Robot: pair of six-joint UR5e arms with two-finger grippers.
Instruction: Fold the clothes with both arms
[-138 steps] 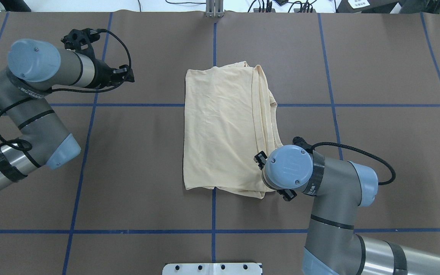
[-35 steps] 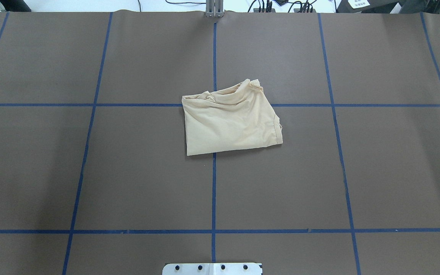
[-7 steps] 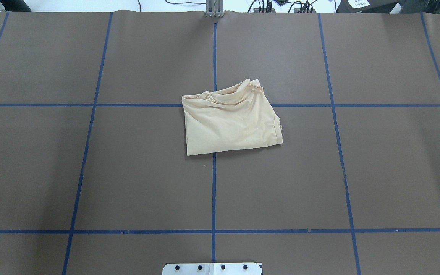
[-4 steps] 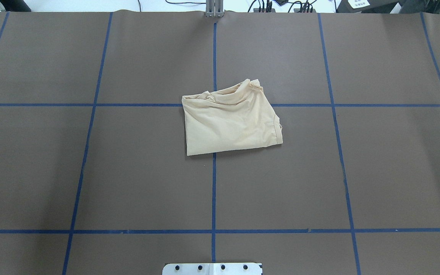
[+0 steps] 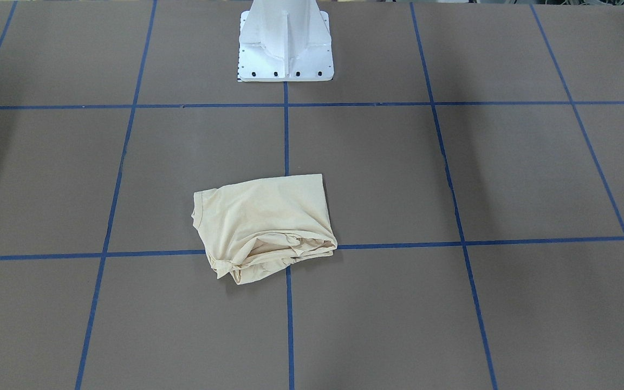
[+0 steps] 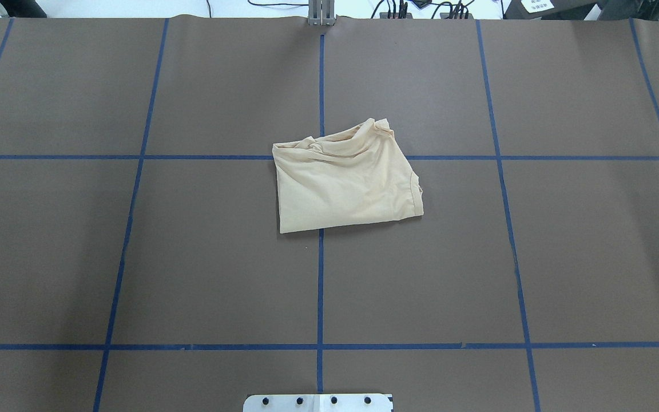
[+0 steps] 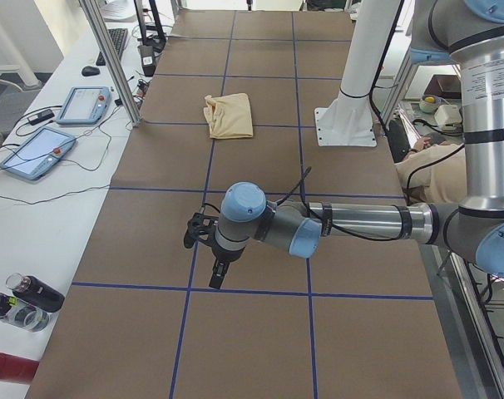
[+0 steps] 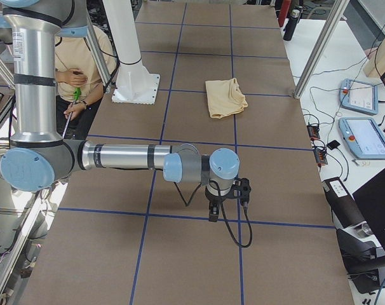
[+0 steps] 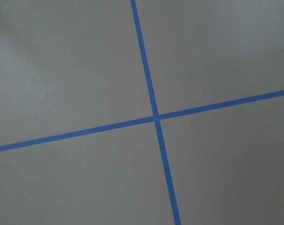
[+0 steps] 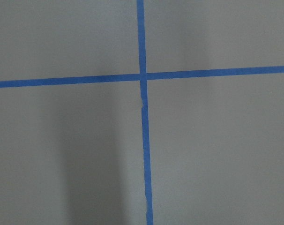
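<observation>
The cream-yellow T-shirt (image 6: 344, 183) lies folded into a small bundle at the table's middle, print hidden; it also shows in the front view (image 5: 263, 222) and both side views (image 7: 229, 115) (image 8: 224, 96). No arm shows in the overhead or front views. My left gripper (image 7: 217, 277) hangs over a blue tape crossing far from the shirt, towards the table's left end. My right gripper (image 8: 213, 214) hangs likewise towards the right end. I cannot tell whether either is open or shut. Both wrist views show only brown cover and blue tape.
The white pedestal base (image 5: 285, 43) stands at the robot's side of the table. Metal frame posts (image 7: 111, 58) (image 8: 319, 51) rise at the far edge. Tablets (image 7: 81, 104) and bottles (image 7: 27, 299) lie on the side bench. A seated person (image 8: 78, 63) is behind the base.
Nothing has moved over the last second. Compared with 19 s ago, the shirt is folded to half its length and both arms have left the overhead view.
</observation>
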